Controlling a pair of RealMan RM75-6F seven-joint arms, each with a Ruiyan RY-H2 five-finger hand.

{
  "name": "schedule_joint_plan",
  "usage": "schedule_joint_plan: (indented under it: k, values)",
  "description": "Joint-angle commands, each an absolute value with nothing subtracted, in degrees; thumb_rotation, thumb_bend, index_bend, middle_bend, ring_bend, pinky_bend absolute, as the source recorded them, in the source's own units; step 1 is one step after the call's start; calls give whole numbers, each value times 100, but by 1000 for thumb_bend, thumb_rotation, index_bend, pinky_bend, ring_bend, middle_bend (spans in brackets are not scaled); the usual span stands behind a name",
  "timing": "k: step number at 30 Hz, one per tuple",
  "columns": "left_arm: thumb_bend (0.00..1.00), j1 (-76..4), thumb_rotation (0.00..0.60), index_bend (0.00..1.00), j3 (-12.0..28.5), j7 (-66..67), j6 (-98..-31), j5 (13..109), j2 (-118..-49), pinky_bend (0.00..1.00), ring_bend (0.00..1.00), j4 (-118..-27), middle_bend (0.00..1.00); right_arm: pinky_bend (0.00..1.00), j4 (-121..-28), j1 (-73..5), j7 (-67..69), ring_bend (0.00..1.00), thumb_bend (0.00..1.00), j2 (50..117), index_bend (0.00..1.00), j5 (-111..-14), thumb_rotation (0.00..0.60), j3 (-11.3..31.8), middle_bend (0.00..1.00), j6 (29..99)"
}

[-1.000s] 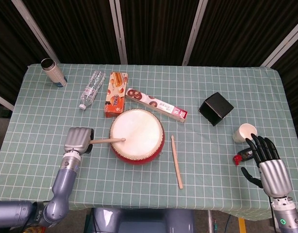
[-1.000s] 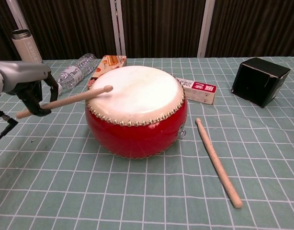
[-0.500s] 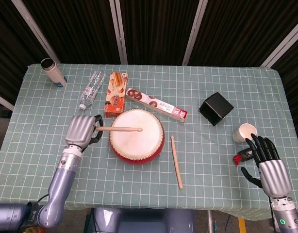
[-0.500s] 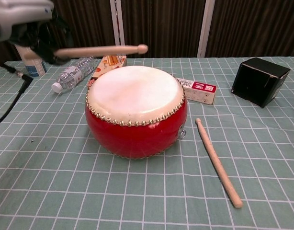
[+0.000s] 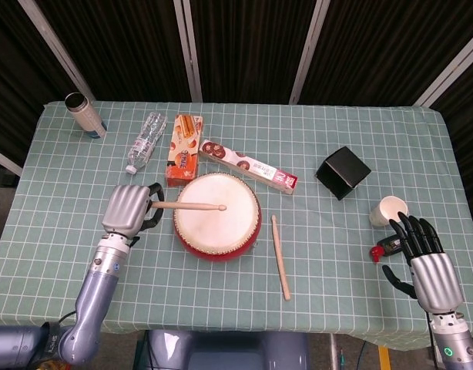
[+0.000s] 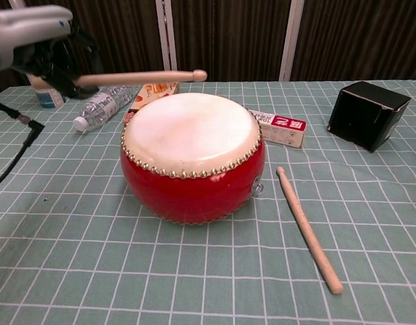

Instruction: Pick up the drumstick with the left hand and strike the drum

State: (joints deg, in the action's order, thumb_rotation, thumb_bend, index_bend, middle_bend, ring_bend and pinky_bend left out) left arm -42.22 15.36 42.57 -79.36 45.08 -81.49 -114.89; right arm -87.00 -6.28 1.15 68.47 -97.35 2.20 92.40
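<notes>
- Wooden and pale, the drumstick (image 5: 189, 206) in the head view lies level at left of centre of the frame, its butt gripped in the left robot hand (image 5: 127, 208), whose fingers are curled around it. Its tip hangs over the white skin of the drum (image 5: 216, 215), which sits at mid-frame on the green checked bench (image 5: 337, 293).
- From this overhead angle the gap between tip and skin cannot be judged.
- At lower right of the same view the right robot hand (image 5: 421, 247) hovers with fingers spread and nothing in it, near a paper cup (image 5: 387, 210) and a small red object (image 5: 377, 251).
- A second drumstick (image 5: 280, 257) lies untouched on the bench just right of the drum.
- In the chest view the left robot hand (image 6: 42, 40) sits at upper left of the frame, clenched on the drumstick (image 6: 137, 77), which runs roughly level to the right.
- Here the tip plainly floats above the far edge of the drum (image 6: 192, 159), clear of the skin.
- The right robot hand does not appear in this view.
- Judged from both views, the pick-up is done: the stick is off the bench and firmly held.
- What remains, at this moment, is a downward stroke to bring the tip onto the skin; no contact shows now.
</notes>
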Motion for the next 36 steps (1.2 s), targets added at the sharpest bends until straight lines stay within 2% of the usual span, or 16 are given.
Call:
schedule_joint_plan:
  k: [1,4,8,14,18,22,25,31,36]
  values:
    - [549,-4298,600,790,1238,4694,-7653,3757,-8293,1000,1000,-11215,1000,73,-8702,-625,128,0,299,6847,0,-9730,600,219,0,9243]
    - [551,-4461,600,790,1162,5201,-7524,2961,-8219,1000,1000,-11297,1000,73,-8702,-620,156,0,299,6841,0,-9721,600,218,0,9245]
    - [551,-4554,600,790,1179,5332,-7553,2712,-8128,1000,1000,-11439,1000,74,-8714,-623,189,0,298,6823,0,-9713,600,229,0,9251]
    - [552,-4412,600,790,1400,4703,-7857,3461,-7938,1000,1000,-11889,1000,74,-8710,-610,160,0,299,6842,0,-9733,600,217,0,9270]
    - [552,-4197,600,790,1383,4264,-8136,4095,-7877,1000,1000,-12148,1000,74,-8706,-606,153,0,299,6843,0,-9734,600,220,0,9280]
    - [552,-3916,600,790,1090,4081,-8398,4745,-7681,1000,1000,-12515,1000,74,-8708,-603,160,0,299,6837,0,-9724,600,218,0,9273]
    - [553,-3656,600,789,697,3973,-8430,5187,-7420,1000,1000,-12664,1000,74,-8710,-603,155,0,298,6837,0,-9723,600,215,0,9266]
    - [552,-3194,600,777,-6,3503,-8226,5818,-7141,1000,1000,-12149,1000,74,-8725,-615,125,0,299,6844,0,-9740,600,211,0,9250]
    - [545,-2969,600,755,-157,3064,-7972,5806,-7188,1000,1000,-11477,1000,74,-8725,-622,102,0,298,6856,0,-9739,600,214,0,9239]
